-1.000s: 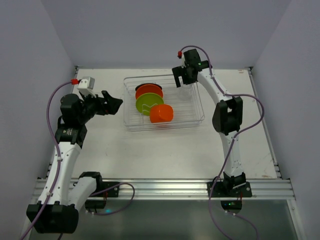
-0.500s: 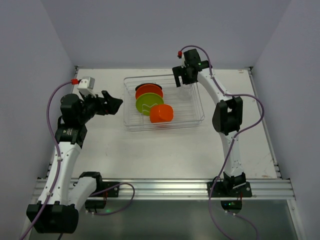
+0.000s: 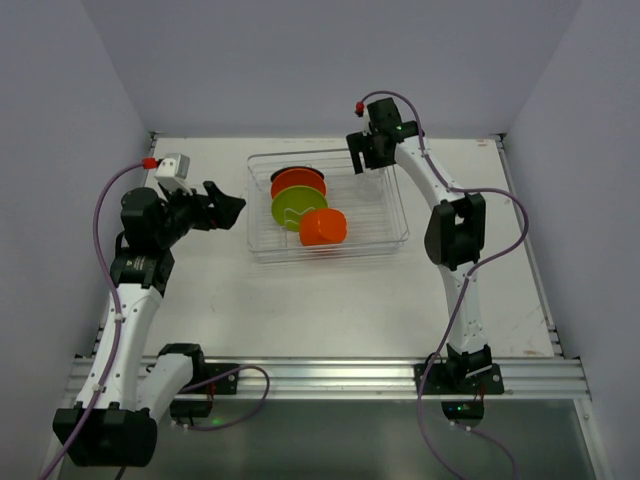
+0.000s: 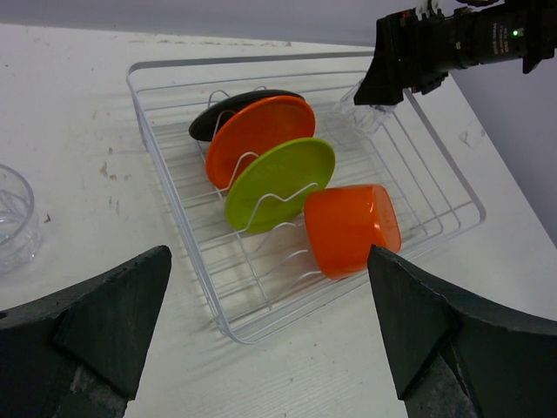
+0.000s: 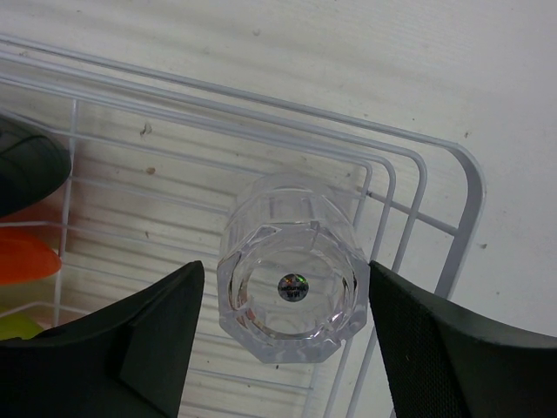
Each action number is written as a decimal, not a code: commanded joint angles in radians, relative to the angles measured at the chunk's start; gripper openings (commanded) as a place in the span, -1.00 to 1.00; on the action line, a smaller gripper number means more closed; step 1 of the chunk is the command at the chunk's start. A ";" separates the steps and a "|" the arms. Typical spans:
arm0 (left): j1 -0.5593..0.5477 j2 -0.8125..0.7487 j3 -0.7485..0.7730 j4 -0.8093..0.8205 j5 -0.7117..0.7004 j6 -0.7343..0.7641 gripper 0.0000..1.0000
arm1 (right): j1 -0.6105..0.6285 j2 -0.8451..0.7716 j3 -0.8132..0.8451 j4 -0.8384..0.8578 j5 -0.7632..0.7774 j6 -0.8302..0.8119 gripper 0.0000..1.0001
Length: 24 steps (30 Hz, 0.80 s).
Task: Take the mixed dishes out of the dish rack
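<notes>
The dish rack (image 3: 395,240) is a clear wire basket at the middle back of the table. In it stand a black plate (image 4: 213,117), an orange plate (image 4: 261,131) and a lime green plate (image 4: 278,178). An orange cup (image 4: 352,228) lies on its side in front of them. A clear glass cup (image 5: 291,287) stands base up in the rack's far right corner. My right gripper (image 5: 287,292) is open with a finger on each side of this glass. A second clear glass (image 4: 13,218) stands on the table left of the rack. My left gripper (image 4: 270,340) is open and empty, left of the rack.
The rack's rim (image 5: 461,200) curves close round the glass on its right and far sides. The right arm (image 3: 455,230) reaches over the table's right side. Walls close in the table at the back and both sides.
</notes>
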 commanded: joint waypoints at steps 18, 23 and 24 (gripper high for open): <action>0.001 -0.005 -0.007 0.047 0.019 0.025 1.00 | -0.005 0.011 0.017 -0.027 0.040 0.008 0.58; 0.001 -0.005 -0.007 0.045 0.019 0.025 1.00 | -0.005 0.017 0.042 -0.033 0.043 0.013 0.58; 0.001 -0.005 -0.006 0.045 0.019 0.025 1.00 | -0.006 0.014 0.042 -0.030 0.046 0.014 0.58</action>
